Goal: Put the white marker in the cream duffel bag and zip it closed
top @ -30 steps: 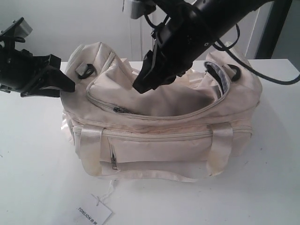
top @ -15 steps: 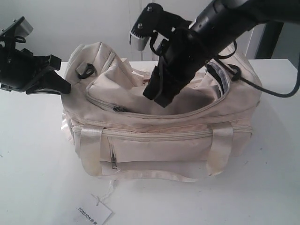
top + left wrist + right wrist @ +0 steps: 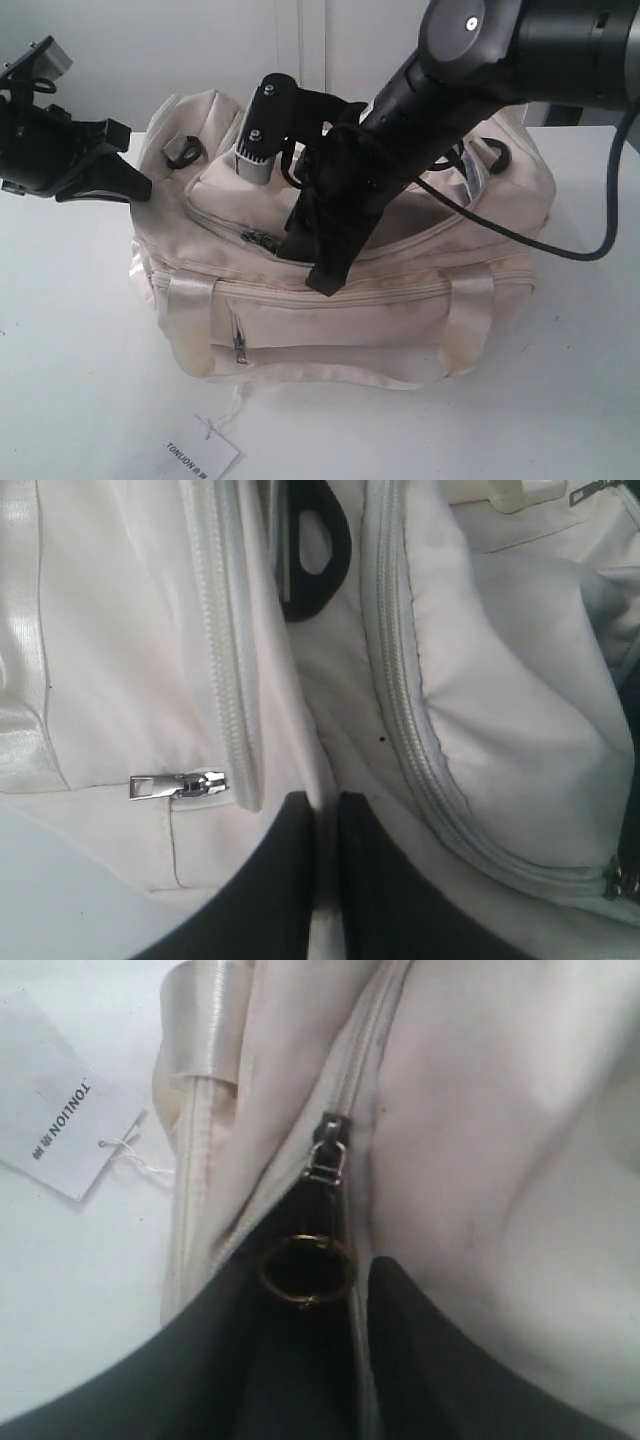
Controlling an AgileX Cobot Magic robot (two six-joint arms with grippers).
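One gold ring pull [image 3: 305,1270] between parted right fingers [image 3: 470,1370], only in the wrist view; left fingers [image 3: 385,890] together, empty

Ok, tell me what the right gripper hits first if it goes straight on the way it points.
The gold ring pull, lying at the tips of the right gripper; just past it, the zipper slider on the cream duffel bag. Whether the ring touches the fingers is unclear.
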